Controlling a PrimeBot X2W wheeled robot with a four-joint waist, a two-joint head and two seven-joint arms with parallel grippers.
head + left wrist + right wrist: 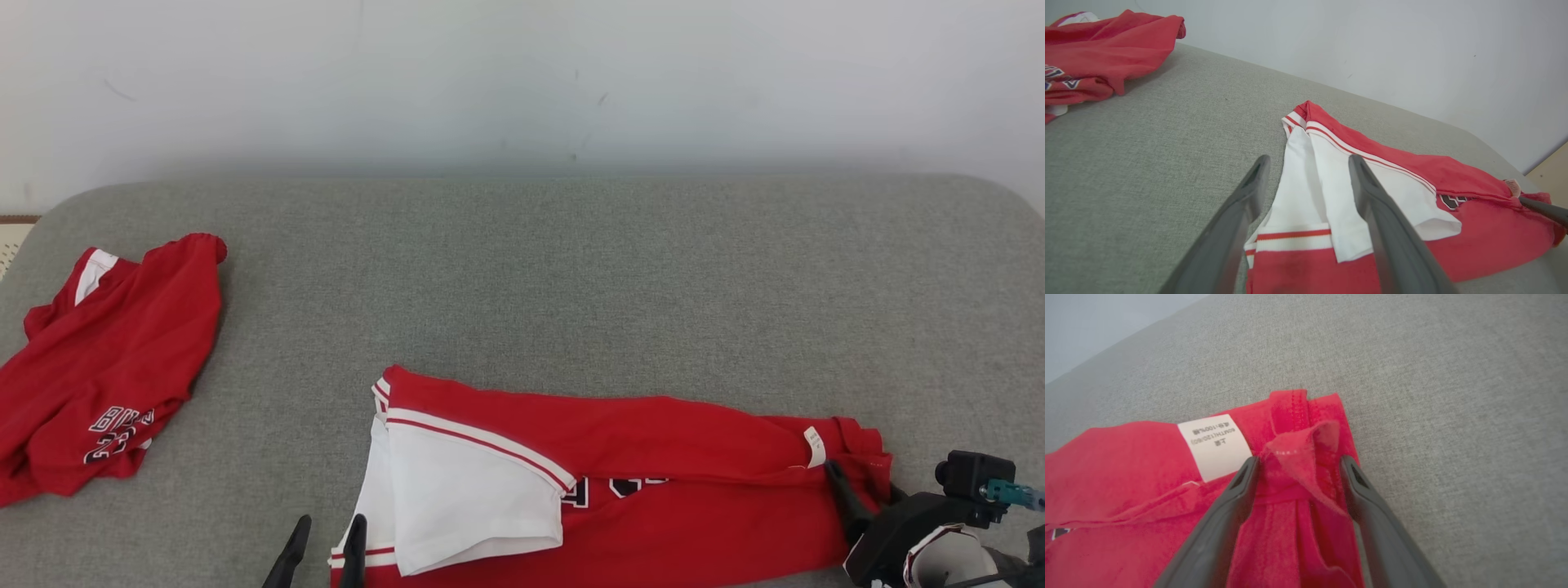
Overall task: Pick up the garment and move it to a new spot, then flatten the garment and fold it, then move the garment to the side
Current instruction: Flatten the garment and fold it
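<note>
- The garment (653, 457), red with white sleeves, was found lying as a long band near the front edge of the grey worktop (571, 278), with a white sleeve (465, 490) turned over onto its body.
- A second red garment (106, 367) was seen rumpled at the far left of the worktop, well apart from the first.
- The left end effector (1308, 163) was seen released, its fingers spread to either side of the sleeve end and pinching nothing.
- The right end effector (1299, 462) was likewise seen released, its fingers set astride a curled-up hem corner (1306, 445) just beside the white care label (1214, 445).
- The folding step was judged to be in hand: a lengthwise fold appeared laid, while the crosswise fold and the move to the side were not yet done.
- For the next move, a fresh grip on one end of the band would be called for, with both layers caught together.
- The curled hem was judged worth smoothing first, so that no crease is folded in.
</note>
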